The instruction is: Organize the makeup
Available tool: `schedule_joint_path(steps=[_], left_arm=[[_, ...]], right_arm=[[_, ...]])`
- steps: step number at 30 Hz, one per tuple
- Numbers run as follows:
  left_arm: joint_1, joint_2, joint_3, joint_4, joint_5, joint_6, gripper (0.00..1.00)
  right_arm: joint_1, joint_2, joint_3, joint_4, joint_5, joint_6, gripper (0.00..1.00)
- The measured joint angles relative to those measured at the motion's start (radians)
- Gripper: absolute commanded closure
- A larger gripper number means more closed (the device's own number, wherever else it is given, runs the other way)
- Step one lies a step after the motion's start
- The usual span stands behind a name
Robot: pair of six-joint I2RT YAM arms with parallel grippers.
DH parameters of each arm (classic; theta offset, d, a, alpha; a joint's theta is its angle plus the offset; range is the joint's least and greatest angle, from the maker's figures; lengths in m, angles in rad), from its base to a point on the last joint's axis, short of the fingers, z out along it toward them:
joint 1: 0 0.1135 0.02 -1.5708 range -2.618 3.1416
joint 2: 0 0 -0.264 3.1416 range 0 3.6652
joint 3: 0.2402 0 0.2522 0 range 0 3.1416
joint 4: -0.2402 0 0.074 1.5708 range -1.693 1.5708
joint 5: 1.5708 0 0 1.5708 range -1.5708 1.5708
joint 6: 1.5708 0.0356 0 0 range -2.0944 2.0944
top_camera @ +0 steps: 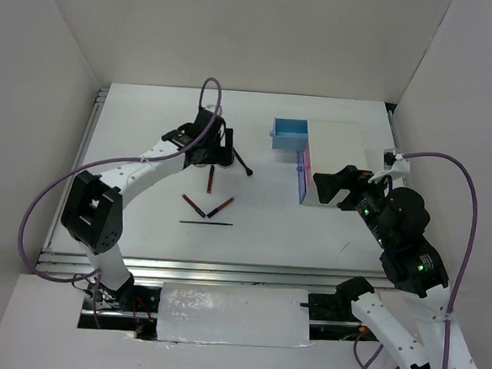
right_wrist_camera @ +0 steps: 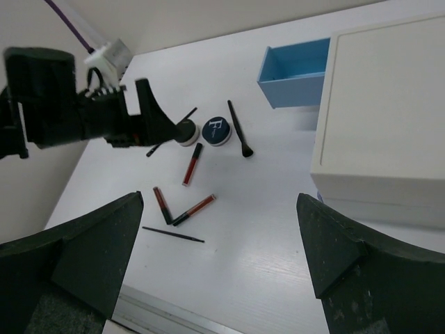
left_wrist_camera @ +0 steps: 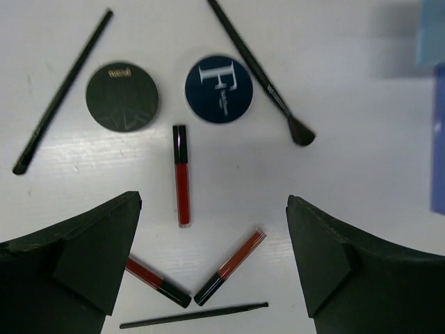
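Observation:
In the left wrist view a black compact (left_wrist_camera: 122,96) and a blue-topped compact (left_wrist_camera: 218,89) lie side by side. A thin black brush (left_wrist_camera: 62,90) lies to their left and a wider brush (left_wrist_camera: 261,73) to their right. One red-and-black stick (left_wrist_camera: 181,174) lies below them. Two more sticks (left_wrist_camera: 156,280) (left_wrist_camera: 230,266) form a V above a thin black pencil (left_wrist_camera: 193,315). My left gripper (left_wrist_camera: 214,203) hovers open and empty above this group (top_camera: 216,153). My right gripper (right_wrist_camera: 220,200) is open and empty, near the white box (top_camera: 345,187).
A white box (top_camera: 336,157) stands at the right, with a blue drawer (top_camera: 289,134) pulled out to the left and a pink drawer front (top_camera: 305,167) on its side. The table's near edge rail (top_camera: 223,272) runs along the front.

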Motion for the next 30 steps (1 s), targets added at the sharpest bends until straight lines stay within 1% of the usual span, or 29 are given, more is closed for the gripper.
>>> schedule_joint_path(steps=[2, 3, 7, 10, 12, 16, 17, 19, 22, 25, 26, 29, 30], left_arm=[[-0.025, 0.037, -0.028, -0.01, -0.023, 0.0, 0.03], [-0.028, 0.055, -0.042, -0.017, -0.033, 0.0, 0.06], [-0.018, 0.136, -0.056, -0.043, -0.063, 0.004, 0.13], [-0.011, 0.182, -0.052, -0.047, -0.072, 0.005, 0.16], [-0.01, 0.204, -0.052, -0.047, -0.072, 0.003, 0.22], [-0.01, 0.25, -0.05, -0.04, -0.07, 0.005, 0.28], [-0.01, 0.262, -0.05, -0.039, -0.068, 0.005, 0.31], [-0.01, 0.28, -0.049, -0.037, -0.064, 0.006, 0.34], [-0.007, 0.293, -0.035, -0.021, -0.055, 0.004, 0.41], [-0.003, 0.302, -0.032, -0.005, -0.045, 0.001, 0.55], [-0.002, 0.304, -0.032, -0.003, -0.043, 0.0, 0.61], [-0.001, 0.305, -0.032, 0.001, -0.042, 0.001, 0.69], [-0.001, 0.305, -0.032, 0.001, -0.042, 0.0, 0.7]], right_arm=[[0.0, -0.002, 0.001, -0.008, 0.013, -0.003, 0.0], [0.0, -0.002, 0.001, -0.013, 0.017, -0.004, 0.0], [0.0, -0.005, 0.002, -0.015, 0.025, -0.006, 0.0], [0.0, -0.006, 0.002, -0.015, 0.024, -0.007, 0.0], [0.0, -0.006, 0.002, -0.015, 0.023, -0.007, 0.0], [0.0, -0.005, 0.002, -0.014, 0.021, -0.007, 0.0], [0.0, -0.005, 0.002, -0.014, 0.021, -0.008, 0.0], [0.0, -0.005, 0.002, -0.014, 0.02, -0.009, 0.0], [0.0, -0.005, 0.002, -0.014, 0.02, -0.011, 0.0], [0.0, -0.005, 0.002, -0.014, 0.02, -0.016, 0.0], [0.0, -0.005, 0.002, -0.014, 0.02, -0.018, 0.0], [0.0, -0.005, 0.002, -0.014, 0.021, -0.018, 0.0], [0.0, -0.005, 0.002, -0.014, 0.021, -0.018, 0.0]])
